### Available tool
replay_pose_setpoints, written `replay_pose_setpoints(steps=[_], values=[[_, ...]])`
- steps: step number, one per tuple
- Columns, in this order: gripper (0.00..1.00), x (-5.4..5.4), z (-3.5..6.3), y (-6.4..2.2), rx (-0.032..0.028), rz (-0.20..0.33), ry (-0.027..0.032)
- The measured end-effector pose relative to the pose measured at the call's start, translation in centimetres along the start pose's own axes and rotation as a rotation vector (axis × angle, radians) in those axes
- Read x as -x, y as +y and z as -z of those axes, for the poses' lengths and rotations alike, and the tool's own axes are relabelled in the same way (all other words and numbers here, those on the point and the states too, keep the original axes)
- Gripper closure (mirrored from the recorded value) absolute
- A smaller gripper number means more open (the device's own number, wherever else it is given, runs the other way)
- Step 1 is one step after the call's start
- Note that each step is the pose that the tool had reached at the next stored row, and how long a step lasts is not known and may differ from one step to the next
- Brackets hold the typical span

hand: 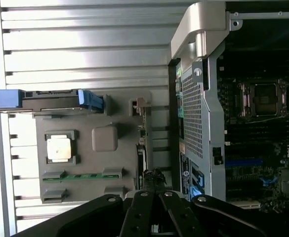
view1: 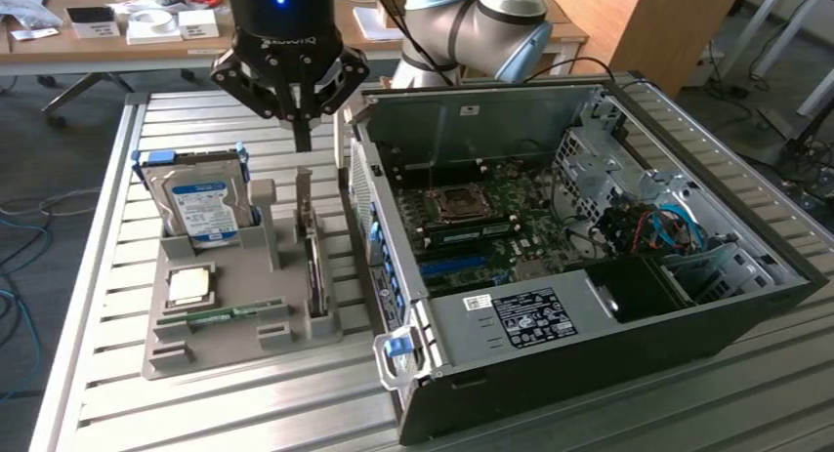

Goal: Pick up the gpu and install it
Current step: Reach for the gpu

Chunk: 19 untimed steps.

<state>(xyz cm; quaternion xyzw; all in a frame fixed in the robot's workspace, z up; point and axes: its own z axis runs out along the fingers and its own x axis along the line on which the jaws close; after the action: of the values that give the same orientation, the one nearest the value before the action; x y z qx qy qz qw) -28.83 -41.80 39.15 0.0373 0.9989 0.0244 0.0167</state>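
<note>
The black two-fingered gripper (view1: pixel 303 140) hangs with its slim fingers pressed together, holding nothing. It is directly above the farther end of the gpu (view1: pixel 312 262), a thin dark circuit card standing on edge in a slot of the grey moulded plastic tray (view1: pixel 222 349). The card's long axis runs parallel to the wall of the open black metal computer case (view1: pixel 678 315), just beside it. A silver, blue-labelled hard drive (view1: pixel 202 208) stands on the tray's opposite side.

A slatted metal table (view1: pixel 195 120) carries two things. A grey holder tray (view1: pixel 248 276) lies flat on the slats toward the edge at the exterior view's left. An open black computer case (view1: pixel 587 364) lies on its side just beside it, reaching toward the opposite edge.
</note>
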Motion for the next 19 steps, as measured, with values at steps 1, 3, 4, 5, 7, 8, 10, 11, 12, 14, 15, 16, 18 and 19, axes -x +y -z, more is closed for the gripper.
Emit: replay_pose_setpoints(steps=[1, 3, 4, 5, 7, 8, 10, 11, 12, 14, 15, 16, 18, 19], values=[[0.89, 0.0, 0.01, -0.15, -0.0004, 0.0, 0.0], [0.89, -0.1, 0.01, -0.45, -0.0011, 0.0, -0.0001], [0.89, -0.1, 0.02, -0.61, -0.0015, 0.0, -0.0001], [0.89, -0.1, 0.02, -0.77, -0.0019, 0.0, -0.0001], [0.89, -0.2, 0.03, -1.1, -0.0025, 0.0, -0.0002], [0.89, -0.2, 0.03, -1.27, -0.0027, 0.0, -0.0001], [0.89, -0.2, 0.03, -1.6, -0.0032, 0.0, -0.0002], [0.89, -0.2, 0.03, -1.75, -0.0034, 0.0, -0.0002], [0.89, -0.3, 0.03, -1.88, -0.0037, 0.0, -0.0003], [0.89, -0.3, 0.03, -2.03, -0.0049, 0.0, -0.0002], [0.89, -0.3, 0.02, -2.04, -0.0049, 0.0, -0.0004], [0.89, -0.3, 0.02, -2.04, -0.0049, 0.0, -0.0004], [0.89, -0.3, 0.02, -2.07, -0.005, 0.0, -0.0004], [0.89, -0.3, 0.02, -2.14, -0.0051, 0.0, -0.0003]])
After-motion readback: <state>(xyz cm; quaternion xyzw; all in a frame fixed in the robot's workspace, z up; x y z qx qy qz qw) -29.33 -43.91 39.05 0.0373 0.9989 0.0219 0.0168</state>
